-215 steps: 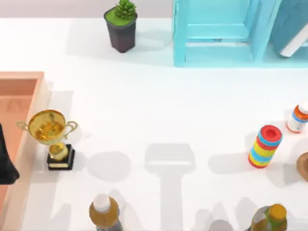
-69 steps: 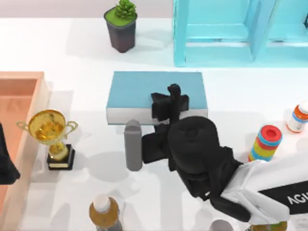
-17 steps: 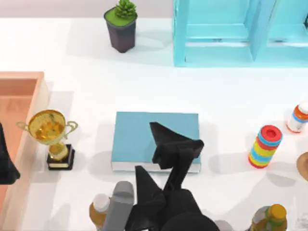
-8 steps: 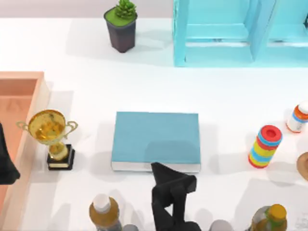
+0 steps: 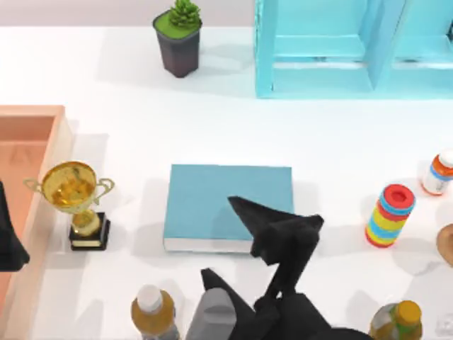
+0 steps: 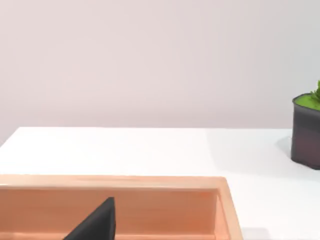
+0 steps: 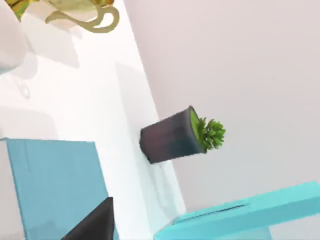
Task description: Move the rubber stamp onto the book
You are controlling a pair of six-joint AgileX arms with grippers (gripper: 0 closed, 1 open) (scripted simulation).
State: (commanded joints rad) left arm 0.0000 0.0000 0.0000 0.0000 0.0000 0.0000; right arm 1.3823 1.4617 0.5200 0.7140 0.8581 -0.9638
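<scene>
Lying flat mid-surface, the book (image 5: 223, 202), right end effector (image 5: 283, 230) above its 4 o'clock corner, grip state unclear, left end effector (image 5: 8, 237) parked at 9 o'clock.

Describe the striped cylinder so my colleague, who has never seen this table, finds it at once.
Start at the flat teal-blue book in the table's middle and look toward the table's right side. The rainbow-striped cylinder with a red top stands upright there. The small orange-and-white bottle nearby is slimmer and unstriped.

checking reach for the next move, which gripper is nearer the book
Right. The right gripper hangs over the book's near right corner. The left gripper sits at the table's far left edge, beyond the trophy.
</scene>
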